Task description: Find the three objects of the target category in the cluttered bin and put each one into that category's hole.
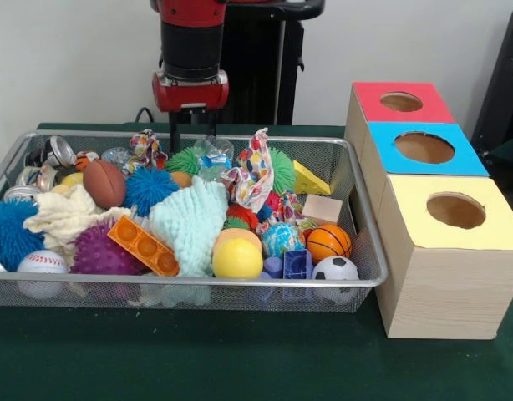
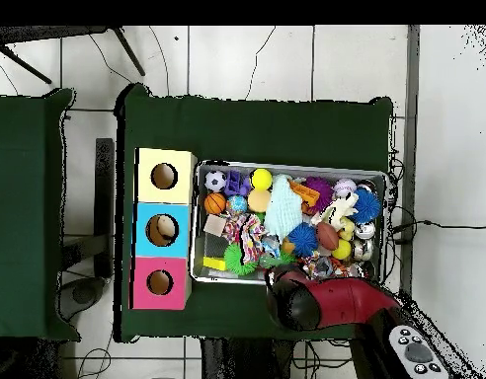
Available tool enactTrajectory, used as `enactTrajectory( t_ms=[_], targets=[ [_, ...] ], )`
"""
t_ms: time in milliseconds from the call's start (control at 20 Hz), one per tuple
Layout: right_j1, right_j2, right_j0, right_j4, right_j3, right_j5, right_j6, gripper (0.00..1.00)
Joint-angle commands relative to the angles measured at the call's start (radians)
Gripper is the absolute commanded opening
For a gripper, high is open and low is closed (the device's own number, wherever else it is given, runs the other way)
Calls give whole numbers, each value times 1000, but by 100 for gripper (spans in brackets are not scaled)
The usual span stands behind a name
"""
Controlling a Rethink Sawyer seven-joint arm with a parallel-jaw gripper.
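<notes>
The wire mesh bin (image 1: pixel 363 281) sits on the green table, packed with clutter; in the overhead view its rim (image 2: pixel 196 225) runs beside the boxes. My gripper (image 1: pixel 194 135) hangs over the bin's far rim. Its two black fingers (image 1: pixel 174 132) are apart with nothing between them. In the overhead view the red arm head (image 2: pixel 311 301) covers it. I cannot make out the orange-tan plush animal or any other stuffed toy among the clutter. The round hole (image 1: pixel 401 102) in the red-topped box is farthest from the camera; it also shows in the overhead view (image 2: pixel 160 282).
Blue-topped box (image 1: pixel 424 148) and yellow-topped box (image 1: pixel 455 210) stand in line with the red one, right of the bin. The bin holds a mint fuzzy cloth (image 1: pixel 190 221), brown football (image 1: pixel 104 183), orange brick plate (image 1: pixel 143 246), yellow ball (image 1: pixel 237 258) and spiky balls.
</notes>
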Motion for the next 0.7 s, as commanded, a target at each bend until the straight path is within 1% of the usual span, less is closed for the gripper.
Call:
enactTrajectory(
  t_ms=[50, 300, 450, 550, 600, 700],
  targets=[
    [60, 132, -47, -112, -123, 69, -138, 100],
    [120, 109, -27, -157, -171, 22, -78, 100],
    [137, 116, -24, -172, -184, 10, -68, 100],
    [153, 96, -19, -200, -182, -17, -51, 100],
    [129, 81, -1, -216, -140, -48, -28, 100],
    [125, 86, -5, -217, -133, -39, -24, 100]
  ],
)
